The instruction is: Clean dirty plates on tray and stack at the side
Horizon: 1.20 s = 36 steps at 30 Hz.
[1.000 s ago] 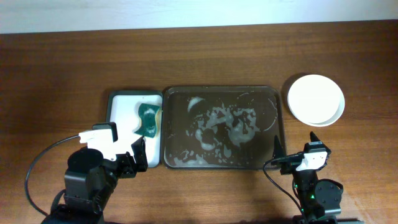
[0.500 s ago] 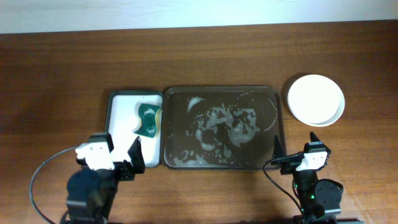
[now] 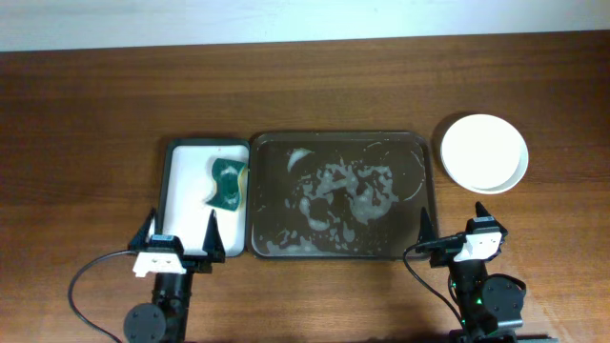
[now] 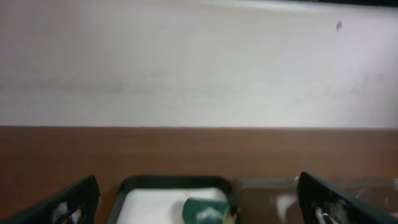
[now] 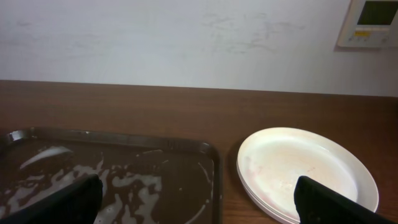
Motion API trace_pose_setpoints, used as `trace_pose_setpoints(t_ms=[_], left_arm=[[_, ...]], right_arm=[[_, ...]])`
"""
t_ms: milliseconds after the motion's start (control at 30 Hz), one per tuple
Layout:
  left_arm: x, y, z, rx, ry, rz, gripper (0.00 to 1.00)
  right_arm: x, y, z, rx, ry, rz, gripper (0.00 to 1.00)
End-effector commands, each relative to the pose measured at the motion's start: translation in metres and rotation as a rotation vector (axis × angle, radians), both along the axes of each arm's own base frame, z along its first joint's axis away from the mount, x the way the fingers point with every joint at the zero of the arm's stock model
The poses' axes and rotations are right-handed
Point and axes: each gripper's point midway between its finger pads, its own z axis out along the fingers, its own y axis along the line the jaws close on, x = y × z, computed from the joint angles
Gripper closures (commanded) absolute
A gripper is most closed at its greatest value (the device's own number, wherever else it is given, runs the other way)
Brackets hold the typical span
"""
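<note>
The plates (image 3: 484, 152) are stacked on the table to the right of the tray, a white one on top; they also show in the right wrist view (image 5: 306, 171). The dark brown tray (image 3: 340, 143) holds only soapy water; it shows in the right wrist view (image 5: 149, 149) and the left wrist view (image 4: 267, 184) too. My left gripper (image 3: 178, 233) is open and empty at the table's front, before the small white tray. My right gripper (image 3: 455, 221) is open and empty at the front right, below the plates.
A smaller black-rimmed white tray (image 3: 186, 162) stands left of the brown tray with a green sponge (image 3: 227, 184) in it; the sponge also shows in the left wrist view (image 4: 205, 210). A pale wall lies behind the table.
My left arm has turned and lowered a little, with its fingers pointing at the white tray. The right arm, plates and tray have not moved.
</note>
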Motion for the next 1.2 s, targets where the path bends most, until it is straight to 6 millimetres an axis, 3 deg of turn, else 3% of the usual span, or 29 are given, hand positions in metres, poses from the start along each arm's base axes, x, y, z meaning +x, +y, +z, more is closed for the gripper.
trace_pose_setpoints(t_ms=[0,33,1167], left_arm=[[0.001,0.001,-0.031,0.084,0.106,0.003,0.01],[0.0,0.001,-0.043,0.087,0.155,0.003,0.01],[0.0,0.001,-0.04,0.086,0.145,0.002,0.01]], right_arm=[[0.0,-0.001,-0.002,-0.007,0.001,-0.007,0.01],[0.0,-0.001,-0.002,-0.007,0.001,-0.007,0.01],[0.0,-0.001,-0.002,-0.007,0.001,-0.007,0.01]])
